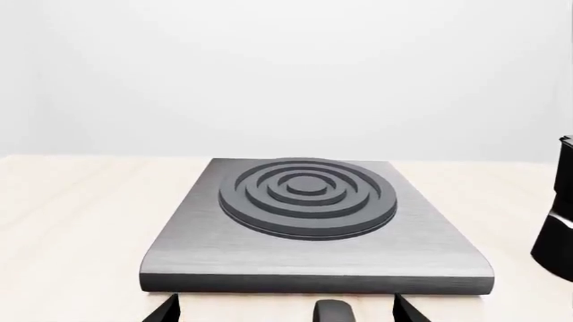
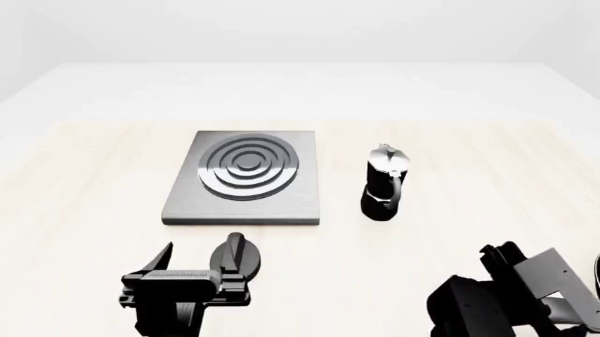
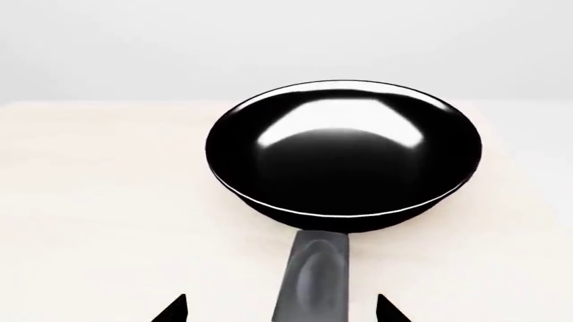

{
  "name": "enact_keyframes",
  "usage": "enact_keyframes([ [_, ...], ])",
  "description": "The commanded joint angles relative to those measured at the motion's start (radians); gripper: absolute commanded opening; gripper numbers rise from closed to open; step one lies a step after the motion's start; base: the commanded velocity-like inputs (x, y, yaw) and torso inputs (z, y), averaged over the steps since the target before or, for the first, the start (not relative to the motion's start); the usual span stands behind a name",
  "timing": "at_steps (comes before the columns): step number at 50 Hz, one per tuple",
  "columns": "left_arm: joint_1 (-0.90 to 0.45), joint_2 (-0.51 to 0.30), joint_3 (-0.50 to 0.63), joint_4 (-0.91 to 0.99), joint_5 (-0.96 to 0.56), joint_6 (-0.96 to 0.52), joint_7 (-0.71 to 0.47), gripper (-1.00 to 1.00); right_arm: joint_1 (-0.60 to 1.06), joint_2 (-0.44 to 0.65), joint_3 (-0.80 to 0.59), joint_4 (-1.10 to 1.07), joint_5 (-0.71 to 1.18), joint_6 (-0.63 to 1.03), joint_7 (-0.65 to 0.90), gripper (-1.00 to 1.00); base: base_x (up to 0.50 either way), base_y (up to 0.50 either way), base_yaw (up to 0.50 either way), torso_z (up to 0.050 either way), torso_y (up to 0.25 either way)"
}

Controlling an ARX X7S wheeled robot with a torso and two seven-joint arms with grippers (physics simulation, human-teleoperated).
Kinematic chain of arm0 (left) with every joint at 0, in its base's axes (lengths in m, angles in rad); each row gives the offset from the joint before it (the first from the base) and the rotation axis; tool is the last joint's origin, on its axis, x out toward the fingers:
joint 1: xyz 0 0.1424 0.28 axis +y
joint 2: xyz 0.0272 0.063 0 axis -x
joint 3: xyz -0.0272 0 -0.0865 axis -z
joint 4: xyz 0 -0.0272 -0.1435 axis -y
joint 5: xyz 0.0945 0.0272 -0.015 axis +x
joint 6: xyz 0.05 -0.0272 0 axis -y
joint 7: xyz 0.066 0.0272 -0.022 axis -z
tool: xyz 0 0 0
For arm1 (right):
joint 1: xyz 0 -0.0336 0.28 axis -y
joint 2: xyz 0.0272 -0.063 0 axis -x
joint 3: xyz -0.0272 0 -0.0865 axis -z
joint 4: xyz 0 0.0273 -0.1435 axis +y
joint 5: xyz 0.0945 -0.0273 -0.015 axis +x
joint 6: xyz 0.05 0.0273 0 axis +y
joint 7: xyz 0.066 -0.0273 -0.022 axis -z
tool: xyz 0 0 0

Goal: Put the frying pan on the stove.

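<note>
Right wrist view shows the frying pan [image 3: 344, 157] on the pale desk [image 3: 98, 201], its long axis running straight down the frame: glossy black bowl in the centre, dark grey handle pointing at my right tool [image 3: 282, 310]. Only that tool's two fingertips show at the lower edge, spread wide either side of the handle and apparently holding nothing. The handle's end is cut off below.

In the head view the pan's edge just shows at the right edge; the stove [image 2: 246, 178], grey with raised rings, lies centre-left, a moka pot [image 2: 384, 184] just right of it. My left tool [image 2: 201, 270] sits lower left, fingers parted and empty.
</note>
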Motion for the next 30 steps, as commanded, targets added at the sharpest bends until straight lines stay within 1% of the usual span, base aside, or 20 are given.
enact_keyframes([
  [1, -0.001, -0.003, 0.006, 0.004, -0.002, -0.002, -0.005, 1.00, -0.018, 0.024, 0.015, -0.048, 0.050, 0.054, -0.011, 1.00, 0.00, 0.00, 0.00, 0.000, 0.000],
  [12, -0.006, -0.003, 0.015, 0.003, -0.001, -0.005, -0.009, 1.00, -0.032, 0.035, 0.050, -0.116, 0.165, 0.146, -0.042, 1.00, 0.00, 0.00, 0.00, 0.000, 0.000],
  [20, -0.007, -0.005, 0.017, 0.003, -0.003, -0.004, -0.012, 1.00, -0.047, 0.032, 0.076, -0.137, 0.226, 0.169, -0.057, 1.00, 0.00, 0.00, 0.00, 0.000, 0.000],
  [30, -0.009, -0.008, 0.025, 0.002, -0.002, -0.005, -0.016, 1.00, -0.065, 0.022, 0.099, -0.159, 0.237, 0.153, -0.029, 1.00, 0.00, 0.00, 0.00, 0.000, 0.000],
])
